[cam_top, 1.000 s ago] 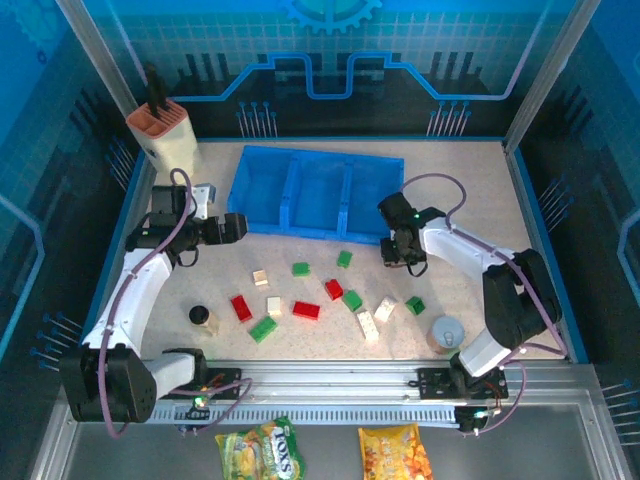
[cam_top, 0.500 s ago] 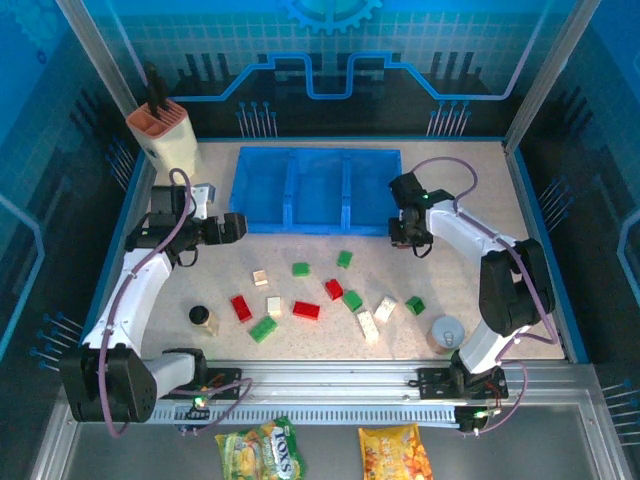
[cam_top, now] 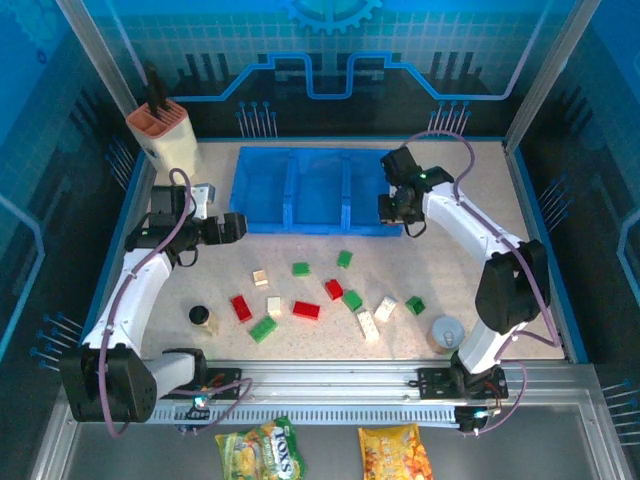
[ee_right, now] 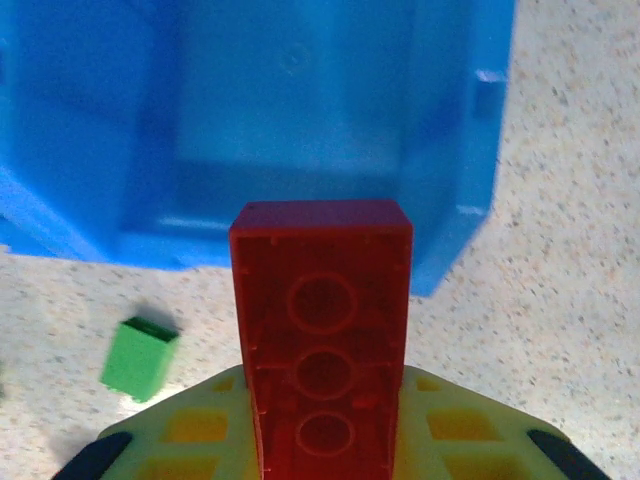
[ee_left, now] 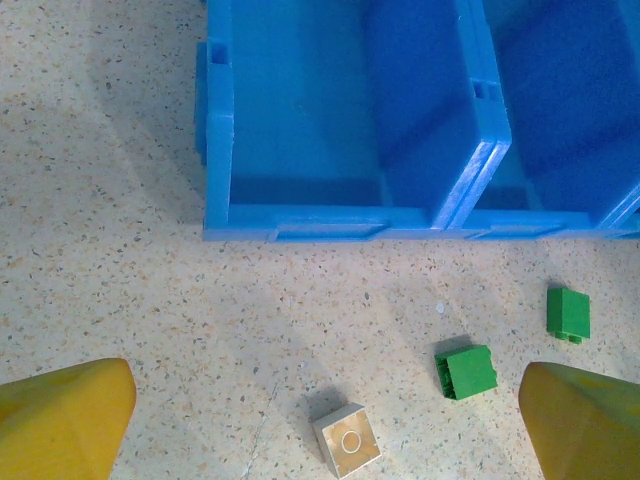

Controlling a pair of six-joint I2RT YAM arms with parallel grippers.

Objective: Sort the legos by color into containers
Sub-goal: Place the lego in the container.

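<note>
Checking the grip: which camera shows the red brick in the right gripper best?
The right wrist view: the red brick is close up, hollow underside facing the camera, before the blue tray. In the top view the right gripper hangs by the tray's right end, the brick too small to make out.

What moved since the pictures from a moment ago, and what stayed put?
The right gripper, jaws shut on a red rectangular plastic brick, moved away from the small loose plastic bricks to the right end of the bright blue plastic tray. Nothing was grabbed or dropped. The left gripper, jaws open, and the loose bricks stayed put.
</note>
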